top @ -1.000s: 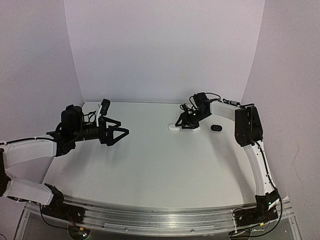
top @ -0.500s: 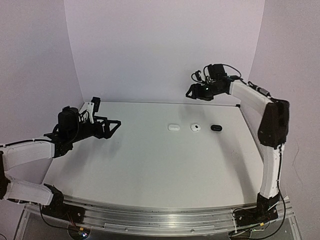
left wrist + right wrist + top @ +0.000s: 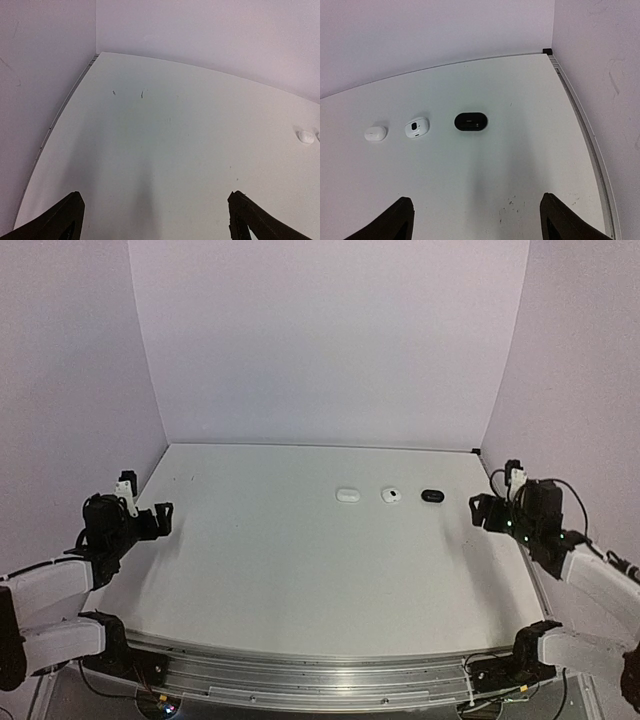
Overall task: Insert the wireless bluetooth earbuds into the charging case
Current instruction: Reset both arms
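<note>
Only left wrist omits black case (image 3: 470, 121).

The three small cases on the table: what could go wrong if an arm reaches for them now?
1. The white case, the middle case and the black case lie close in a row; the wide-open right gripper could knock a neighbour.
2. No loose earbud shows in any view; a reach may find nothing to insert.

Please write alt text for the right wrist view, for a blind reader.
Three small cases lie in a row on the white table: a plain white case, a white case with a dark spot, and a black case. The right gripper, open and empty, shows at the bottom edge.
</note>
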`<state>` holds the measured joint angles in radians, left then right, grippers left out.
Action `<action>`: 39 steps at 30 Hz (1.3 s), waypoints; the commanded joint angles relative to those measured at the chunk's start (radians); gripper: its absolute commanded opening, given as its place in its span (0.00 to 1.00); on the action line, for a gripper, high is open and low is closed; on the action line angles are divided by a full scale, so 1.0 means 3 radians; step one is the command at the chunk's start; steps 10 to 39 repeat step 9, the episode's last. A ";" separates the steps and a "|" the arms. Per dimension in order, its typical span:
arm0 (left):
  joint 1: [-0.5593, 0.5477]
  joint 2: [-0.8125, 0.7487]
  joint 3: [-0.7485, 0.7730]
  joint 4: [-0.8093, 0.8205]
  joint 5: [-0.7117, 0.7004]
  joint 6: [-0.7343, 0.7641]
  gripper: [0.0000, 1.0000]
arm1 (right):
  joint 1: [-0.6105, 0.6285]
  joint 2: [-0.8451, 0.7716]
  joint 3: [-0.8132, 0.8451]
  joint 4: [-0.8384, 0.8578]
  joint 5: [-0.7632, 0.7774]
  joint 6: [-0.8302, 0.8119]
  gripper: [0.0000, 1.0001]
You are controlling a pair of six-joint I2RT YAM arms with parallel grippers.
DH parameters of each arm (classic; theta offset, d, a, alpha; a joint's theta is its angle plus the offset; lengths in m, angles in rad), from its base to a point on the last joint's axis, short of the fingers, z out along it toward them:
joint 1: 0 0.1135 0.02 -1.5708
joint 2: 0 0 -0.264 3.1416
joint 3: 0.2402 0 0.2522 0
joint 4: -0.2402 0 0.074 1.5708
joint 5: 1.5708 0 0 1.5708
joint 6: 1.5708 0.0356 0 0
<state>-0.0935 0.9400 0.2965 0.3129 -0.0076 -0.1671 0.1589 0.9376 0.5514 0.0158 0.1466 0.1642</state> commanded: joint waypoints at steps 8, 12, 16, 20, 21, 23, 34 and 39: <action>0.0119 -0.0381 -0.0430 0.0025 -0.0033 0.0284 0.99 | 0.0016 -0.1816 -0.1570 0.0888 0.0437 0.0057 0.89; 0.0119 -0.0383 -0.0429 0.0049 -0.0032 0.0246 0.99 | 0.0017 -0.1877 -0.1592 0.0888 0.0447 0.0039 0.89; 0.0119 -0.0383 -0.0429 0.0049 -0.0032 0.0246 0.99 | 0.0017 -0.1877 -0.1592 0.0888 0.0447 0.0039 0.89; 0.0119 -0.0383 -0.0429 0.0049 -0.0032 0.0246 0.99 | 0.0017 -0.1877 -0.1592 0.0888 0.0447 0.0039 0.89; 0.0119 -0.0383 -0.0429 0.0049 -0.0032 0.0246 0.99 | 0.0017 -0.1877 -0.1592 0.0888 0.0447 0.0039 0.89; 0.0119 -0.0383 -0.0429 0.0049 -0.0032 0.0246 0.99 | 0.0017 -0.1877 -0.1592 0.0888 0.0447 0.0039 0.89; 0.0119 -0.0383 -0.0429 0.0049 -0.0032 0.0246 0.99 | 0.0017 -0.1877 -0.1592 0.0888 0.0447 0.0039 0.89; 0.0119 -0.0383 -0.0429 0.0049 -0.0032 0.0246 0.99 | 0.0017 -0.1877 -0.1592 0.0888 0.0447 0.0039 0.89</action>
